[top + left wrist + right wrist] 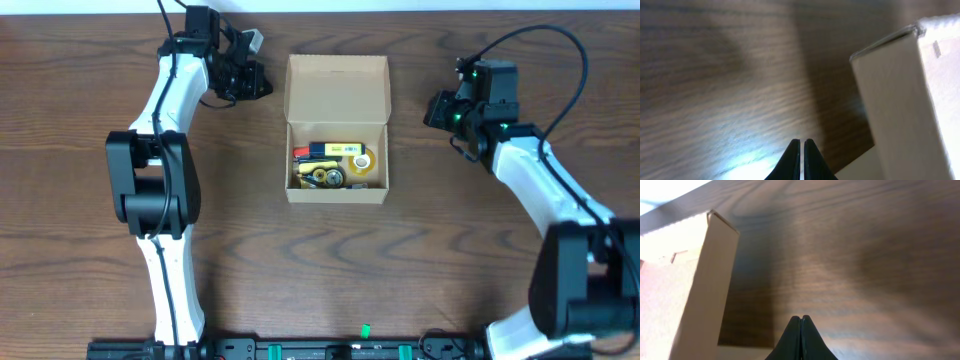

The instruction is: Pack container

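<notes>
The tan cardboard container (337, 195) stands open at the table's middle, its flap lid (337, 88) raised at the back. Inside lie small stationery items, among them a yellow block (335, 150) and a tape roll (359, 162). My left gripper (262, 82) is shut and empty, just left of the lid; the left wrist view shows its closed tips (802, 142) beside the box wall (900, 110). My right gripper (432, 108) is shut and empty, right of the box; its tips (800, 318) show with the box side (710, 280) to the left.
The table is dark brown wood (90, 250). Both arm bases stand at the front edge, left (170, 320) and right (560, 320). A black rail (330, 350) runs along the front.
</notes>
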`<state>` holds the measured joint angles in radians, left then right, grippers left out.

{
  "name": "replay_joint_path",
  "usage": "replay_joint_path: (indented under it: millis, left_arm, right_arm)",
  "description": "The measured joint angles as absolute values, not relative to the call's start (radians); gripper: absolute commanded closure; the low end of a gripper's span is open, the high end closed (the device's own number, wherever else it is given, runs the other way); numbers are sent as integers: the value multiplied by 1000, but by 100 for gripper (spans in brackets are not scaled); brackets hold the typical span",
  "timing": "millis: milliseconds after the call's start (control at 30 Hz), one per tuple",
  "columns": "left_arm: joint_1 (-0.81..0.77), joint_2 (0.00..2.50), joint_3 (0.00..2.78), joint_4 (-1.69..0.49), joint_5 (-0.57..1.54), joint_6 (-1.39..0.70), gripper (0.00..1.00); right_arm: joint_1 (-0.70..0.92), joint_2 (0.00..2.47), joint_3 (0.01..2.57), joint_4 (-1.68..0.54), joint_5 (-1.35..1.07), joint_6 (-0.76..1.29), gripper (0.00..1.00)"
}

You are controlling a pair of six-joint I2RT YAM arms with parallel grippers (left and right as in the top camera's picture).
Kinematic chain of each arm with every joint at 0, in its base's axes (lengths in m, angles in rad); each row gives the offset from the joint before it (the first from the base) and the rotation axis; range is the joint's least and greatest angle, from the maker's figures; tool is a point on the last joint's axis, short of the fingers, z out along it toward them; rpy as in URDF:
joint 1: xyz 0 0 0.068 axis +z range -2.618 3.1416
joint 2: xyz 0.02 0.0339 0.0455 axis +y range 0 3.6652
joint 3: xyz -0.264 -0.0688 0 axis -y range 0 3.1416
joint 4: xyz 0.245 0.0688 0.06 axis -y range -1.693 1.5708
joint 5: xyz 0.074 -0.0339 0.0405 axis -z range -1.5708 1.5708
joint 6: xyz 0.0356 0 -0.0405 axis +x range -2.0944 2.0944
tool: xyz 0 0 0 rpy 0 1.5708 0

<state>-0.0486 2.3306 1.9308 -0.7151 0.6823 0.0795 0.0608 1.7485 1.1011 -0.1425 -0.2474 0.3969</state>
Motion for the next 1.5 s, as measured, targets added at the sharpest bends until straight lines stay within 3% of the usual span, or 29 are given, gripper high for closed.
replay_joint_path:
  millis: [433, 1033, 1200, 1500]
  left_arm:
    - [-49, 2413, 1931, -652, 890, -60, 94]
    - [-49, 2416, 1931, -675, 1182, -48, 94]
    - [-49, 2406, 1931, -739, 1190, 14, 94]
    - [-49, 2240, 1931, -886, 1050, 167, 94]
  right_arm:
    - [49, 2094, 1097, 341, -627, 608, 99]
    - [49, 2120, 1097, 671, -1021, 739, 99]
    - [49, 2120, 1098, 813, -1116, 792, 99]
    - [33, 2120, 1098, 825, -1258, 855, 98]
